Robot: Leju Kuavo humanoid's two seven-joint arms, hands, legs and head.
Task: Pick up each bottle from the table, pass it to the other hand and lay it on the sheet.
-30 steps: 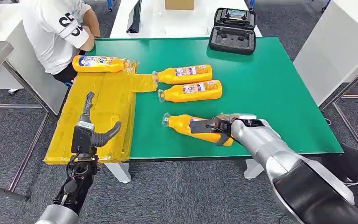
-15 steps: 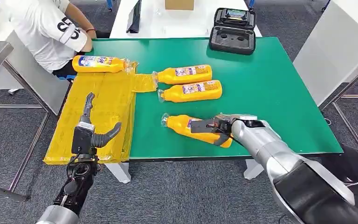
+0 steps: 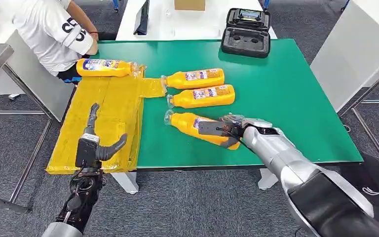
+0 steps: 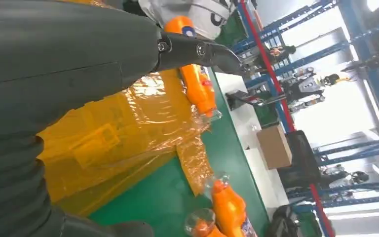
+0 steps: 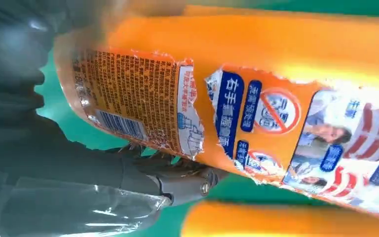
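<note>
- Our right hand (image 3: 227,132) has its fingers wrapped round the nearest orange bottle (image 3: 197,127), and the right wrist view shows the torn label sitting right against the fingers, so we'd call that a proper grip.
- What's changed: over the last second that bottle has shifted up and left across the green table (image 3: 286,89). It now sits just beside the lower of the two bottles still waiting (image 3: 202,96).
- So the pick looks done and the carry toward the handover seems to have started.
- Our left hand (image 3: 94,145) is empty, fingers spread, hovering over the near end of the yellow sheet (image 3: 113,106), ready to receive.
- One bottle (image 3: 103,67) already lies at the sheet's far edge, so by our count three are left.
</note>
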